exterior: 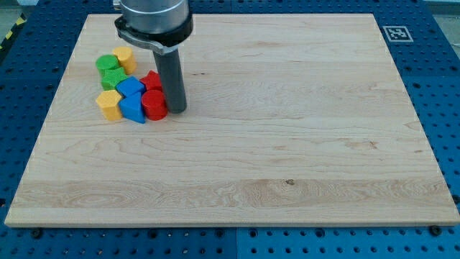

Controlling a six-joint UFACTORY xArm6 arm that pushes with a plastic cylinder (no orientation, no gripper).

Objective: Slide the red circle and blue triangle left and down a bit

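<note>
In the upper left of the frame a tight cluster of small blocks is seen on the wooden board (287, 144), and the dark rod is planted at its right edge, with my tip (177, 110) touching, or all but touching, the right side of the red circle (154, 104). No claw is carried by this arm, so nothing is grasped or released; only a push from the side can be given. The blue triangle (133, 108) lies immediately left of the red circle and seems to be in contact with it. Behind them a second red block (152, 80), partly hidden by the rod, and a blue block (130, 88) of unclear shape are packed close; a yellow block (109, 104) sits at the cluster's left, with two green blocks (109, 70) and another yellow block (124, 57) farther up. The two task blocks are judged to be light, rigid and smooth-bottomed, so they should slide easily on the board but may rotate or slip off the rod if struck off-centre. Contact is best made on the upper right flank of the red circle, so that the force is passed through it into the triangle, leftward and downward. The yellow block at the left is likely to be carried along.
</note>
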